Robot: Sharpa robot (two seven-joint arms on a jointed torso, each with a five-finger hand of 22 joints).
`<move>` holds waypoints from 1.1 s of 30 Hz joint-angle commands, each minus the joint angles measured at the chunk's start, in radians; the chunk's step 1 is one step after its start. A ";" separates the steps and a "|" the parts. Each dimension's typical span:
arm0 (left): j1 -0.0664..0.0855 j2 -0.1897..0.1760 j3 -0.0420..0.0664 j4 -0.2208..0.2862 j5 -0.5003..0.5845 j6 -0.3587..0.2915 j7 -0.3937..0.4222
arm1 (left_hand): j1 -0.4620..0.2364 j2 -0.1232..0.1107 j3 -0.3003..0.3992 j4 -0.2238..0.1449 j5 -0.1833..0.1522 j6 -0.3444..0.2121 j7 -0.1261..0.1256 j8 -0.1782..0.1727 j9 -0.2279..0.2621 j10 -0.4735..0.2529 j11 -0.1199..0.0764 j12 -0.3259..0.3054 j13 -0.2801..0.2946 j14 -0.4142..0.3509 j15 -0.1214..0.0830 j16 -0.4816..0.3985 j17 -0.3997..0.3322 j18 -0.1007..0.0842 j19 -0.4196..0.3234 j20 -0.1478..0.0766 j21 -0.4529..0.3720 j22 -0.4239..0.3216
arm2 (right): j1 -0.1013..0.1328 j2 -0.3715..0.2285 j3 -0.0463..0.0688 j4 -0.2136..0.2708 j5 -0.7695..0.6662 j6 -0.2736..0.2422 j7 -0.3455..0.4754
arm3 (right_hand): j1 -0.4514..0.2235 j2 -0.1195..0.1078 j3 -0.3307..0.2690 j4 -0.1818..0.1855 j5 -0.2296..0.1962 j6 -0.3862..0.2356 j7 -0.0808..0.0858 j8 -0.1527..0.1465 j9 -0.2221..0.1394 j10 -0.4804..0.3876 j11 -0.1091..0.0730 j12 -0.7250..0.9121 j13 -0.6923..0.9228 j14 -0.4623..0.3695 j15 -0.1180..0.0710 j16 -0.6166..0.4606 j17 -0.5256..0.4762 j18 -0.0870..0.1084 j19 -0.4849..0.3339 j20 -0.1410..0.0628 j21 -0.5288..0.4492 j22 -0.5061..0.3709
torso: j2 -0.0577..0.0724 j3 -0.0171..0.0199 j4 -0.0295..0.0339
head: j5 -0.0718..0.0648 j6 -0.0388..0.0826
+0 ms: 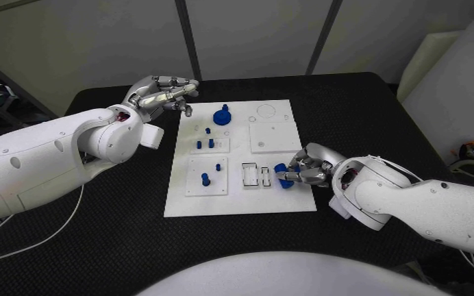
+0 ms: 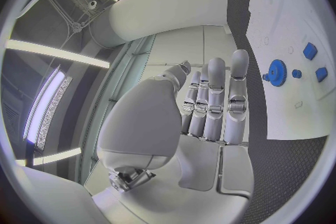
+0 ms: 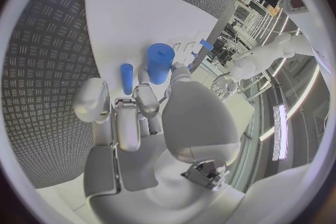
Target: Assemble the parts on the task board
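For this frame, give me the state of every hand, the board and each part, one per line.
left hand: raised beside the board's far left corner, holds nothing, fingers apart.
right hand: over the board's near right area, grips a blue cylinder.
task board: flat on the table.
blue gear: resting on the board's far part.
small blue pegs: standing in the left-hand plates.
white slots: empty.
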 commanded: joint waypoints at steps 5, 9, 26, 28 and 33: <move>0.001 0.000 0.001 0.002 0.003 0.012 0.002 | -0.001 0.008 -0.006 0.001 0.000 -0.005 0.002 0.006 -0.001 -0.006 0.000 0.005 0.001 -0.006 -0.002 -0.002 -0.001 0.049 0.002 0.004 -0.006 -0.002 | 0.002 -0.007 0.004 0.037 0.020 -0.074 0.015 | -0.003 0.004 -0.006 -0.005 0.002 0.002 -0.008 0.007 0.004 0.007 0.000 0.004 0.001 0.085 -0.007 0.005 0.161 -0.011 0.007 -0.002 0.008 0.004 | 0.000 -0.0004 -0.0010 | 0.005 -0.001; 0.001 -0.001 0.001 0.003 0.003 0.012 0.002 | -0.001 0.008 -0.006 0.001 0.000 -0.005 0.002 0.006 -0.001 -0.006 0.000 0.005 0.001 -0.006 -0.002 -0.002 -0.001 0.049 0.002 0.004 -0.006 -0.002 | 0.003 -0.006 0.017 0.054 0.001 -0.082 0.019 | 0.000 0.004 -0.007 -0.007 0.005 0.002 -0.008 0.007 0.005 0.007 0.000 0.004 0.002 0.086 -0.008 0.006 0.164 -0.012 0.008 -0.002 0.010 0.007 | 0.000 -0.0013 0.0000 | 0.005 -0.002; 0.001 0.001 0.001 0.005 0.003 0.016 -0.001 | -0.001 0.008 -0.006 0.001 0.000 -0.005 0.002 0.006 -0.001 -0.006 0.000 0.005 0.001 -0.006 -0.002 -0.002 -0.001 0.049 0.002 0.004 -0.006 -0.002 | 0.010 0.107 0.034 -0.008 -0.027 0.070 -0.018 | -0.016 0.010 -0.019 0.000 -0.007 -0.001 -0.008 0.009 0.011 0.008 0.000 0.003 0.005 0.085 -0.008 0.004 0.161 -0.012 0.007 -0.004 0.009 0.007 | 0.001 -0.0020 0.0022 | 0.010 -0.003; 0.001 0.001 0.001 0.006 0.003 0.016 -0.001 | -0.001 0.008 -0.006 0.001 0.000 -0.005 0.002 0.006 -0.001 -0.006 0.000 0.005 0.001 -0.006 -0.002 -0.002 -0.001 0.049 0.002 0.004 -0.006 -0.002 | 0.011 0.120 0.035 -0.018 -0.029 0.089 -0.025 | -0.022 0.013 -0.022 0.000 -0.011 -0.001 -0.008 0.010 0.012 0.008 0.000 0.002 0.005 0.085 -0.008 0.004 0.159 -0.012 0.006 -0.004 0.009 0.007 | 0.001 -0.0012 0.0021 | 0.011 -0.004; 0.001 0.000 0.001 0.007 0.003 0.016 -0.001 | -0.001 0.008 -0.006 0.001 0.000 -0.005 0.002 0.006 -0.001 -0.006 0.000 0.005 0.001 -0.006 -0.002 -0.002 -0.001 0.049 0.002 0.004 -0.006 -0.002 | 0.011 0.150 0.035 -0.038 -0.044 0.100 -0.035 | -0.035 0.017 -0.030 0.000 -0.021 -0.001 -0.009 0.013 0.016 0.010 -0.001 0.002 0.009 0.084 -0.009 0.003 0.159 -0.012 0.006 -0.004 0.009 0.006 | 0.001 -0.0005 -0.0008 | 0.019 -0.006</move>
